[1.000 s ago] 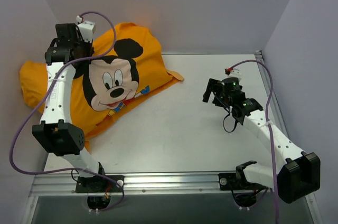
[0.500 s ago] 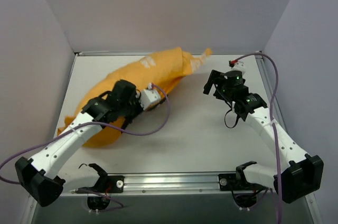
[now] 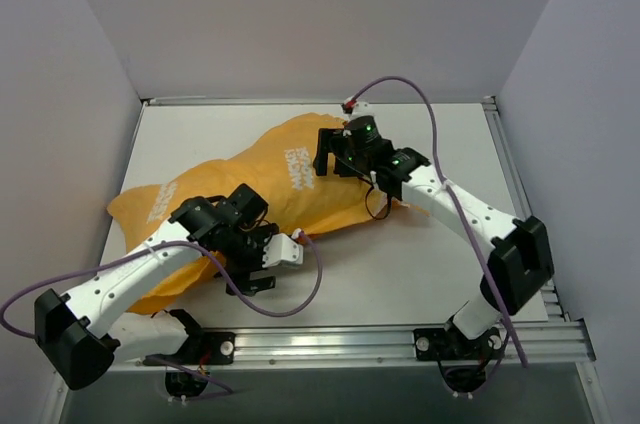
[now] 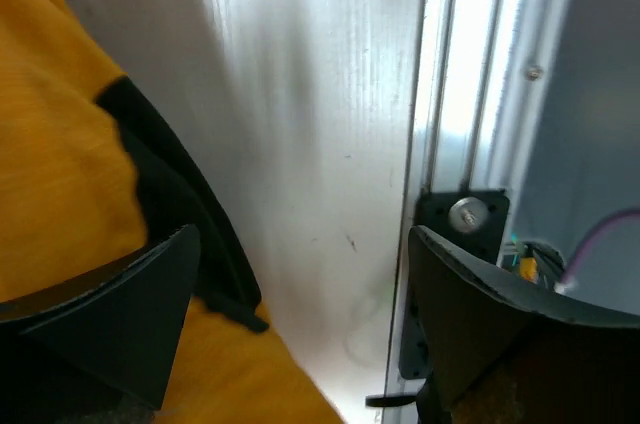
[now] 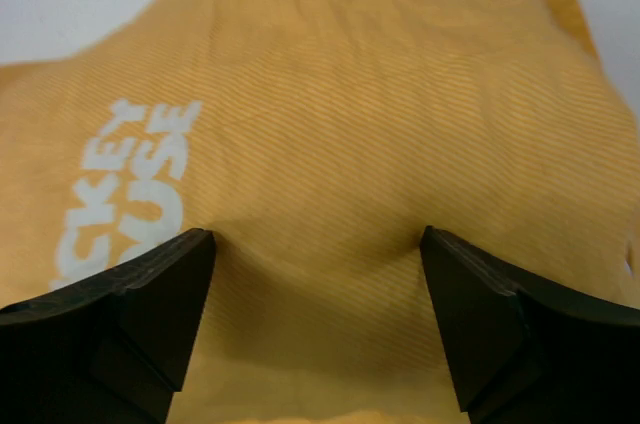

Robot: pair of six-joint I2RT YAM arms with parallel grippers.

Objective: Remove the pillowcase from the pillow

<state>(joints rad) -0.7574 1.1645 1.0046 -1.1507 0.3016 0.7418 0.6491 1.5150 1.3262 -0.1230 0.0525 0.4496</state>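
The table carries the whole job, and the pillowcase lies slantwise across it as one plump orange mass, running from beside the left gripper up to underneath the right gripper; no white shows at any edge, so the pillow is, by my judgement, fully inside, and the cover's fullness supports that; the task looks barely begun

The right gripper is pushed down onto the far end of the cover with its jaws spread wide; the cloth dimples just ahead of each fingertip and bulges between them, yet nothing is pinched; it is placed there, I would say, to gather a fold of loose fabric at one end, so that closing takes cloth and not stuffing; white lettering lies to the left of its left finger

The left gripper hangs at the near edge of the cover, jaws likewise apart and empty; orange cloth with a black patch of print sits against its left finger, bare table lies between the fingers, and the table's metal rail runs beyond its right finger; it seems posed to hold the opposite end, so the two can pull against each other; where the opening is I cannot tell
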